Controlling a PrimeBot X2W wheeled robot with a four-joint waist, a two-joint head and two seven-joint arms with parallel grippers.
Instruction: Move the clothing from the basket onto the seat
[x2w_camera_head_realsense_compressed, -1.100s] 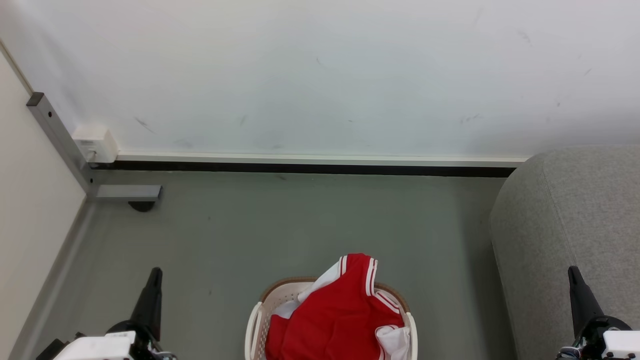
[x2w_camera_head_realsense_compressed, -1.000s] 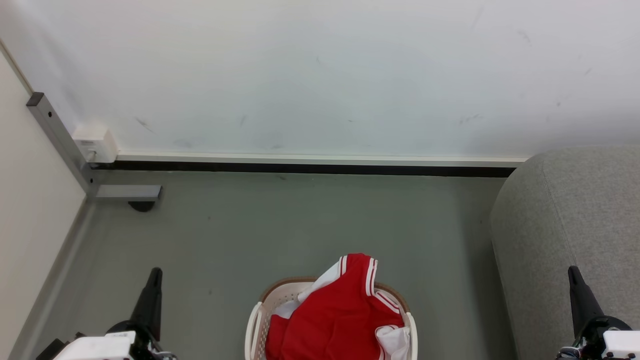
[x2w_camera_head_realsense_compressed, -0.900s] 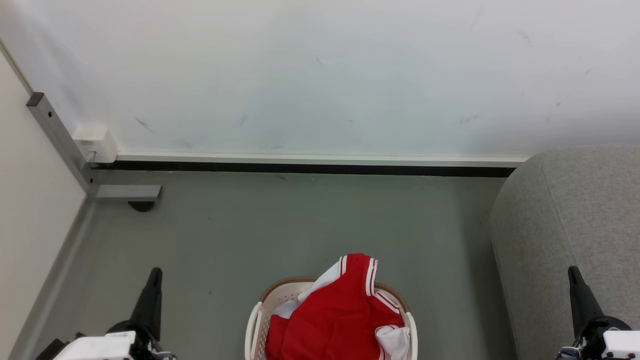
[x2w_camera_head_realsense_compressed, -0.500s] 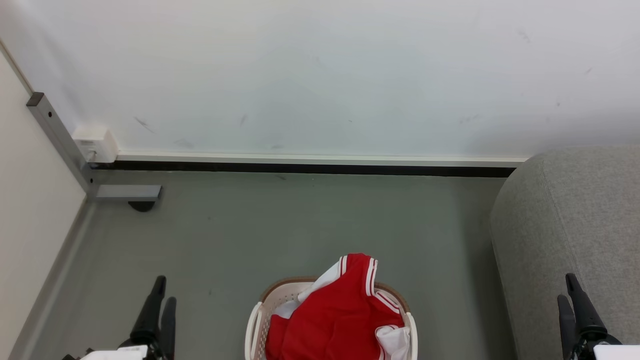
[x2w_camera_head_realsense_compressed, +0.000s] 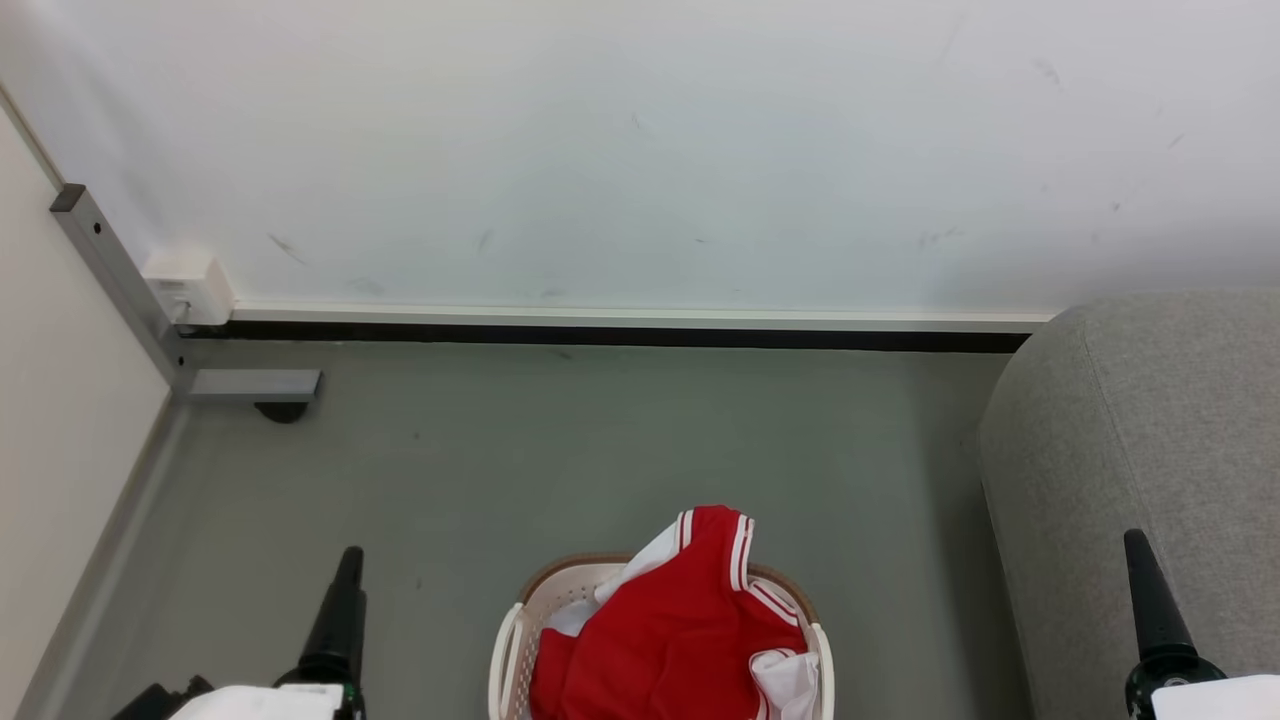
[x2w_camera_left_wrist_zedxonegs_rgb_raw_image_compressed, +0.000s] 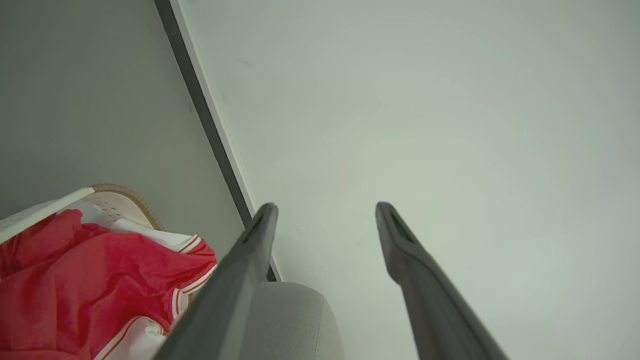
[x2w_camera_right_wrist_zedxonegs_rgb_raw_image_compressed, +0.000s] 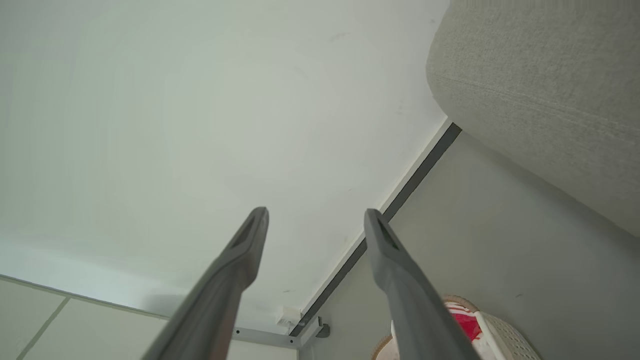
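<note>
Here, you are holding the left gripper (x2w_camera_left_wrist_zedxonegs_rgb_raw_image_compressed: 326, 205) and right gripper (x2w_camera_right_wrist_zedxonegs_rgb_raw_image_compressed: 316, 211) spread, empty, flanking the lower-centre basket (x2w_camera_head_realsense_compressed: 556, 578) to reach its clothing (x2w_camera_head_realsense_compressed: 670, 630).

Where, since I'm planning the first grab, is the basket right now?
In the head view the basket sits on the floor at the bottom centre, heaped with the red clothing; the grey seat stands apart to its right.

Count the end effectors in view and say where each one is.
2. The left end effector is at the head view's lower left, beside the basket; the right end effector is at the lower right, before the seat.
</note>
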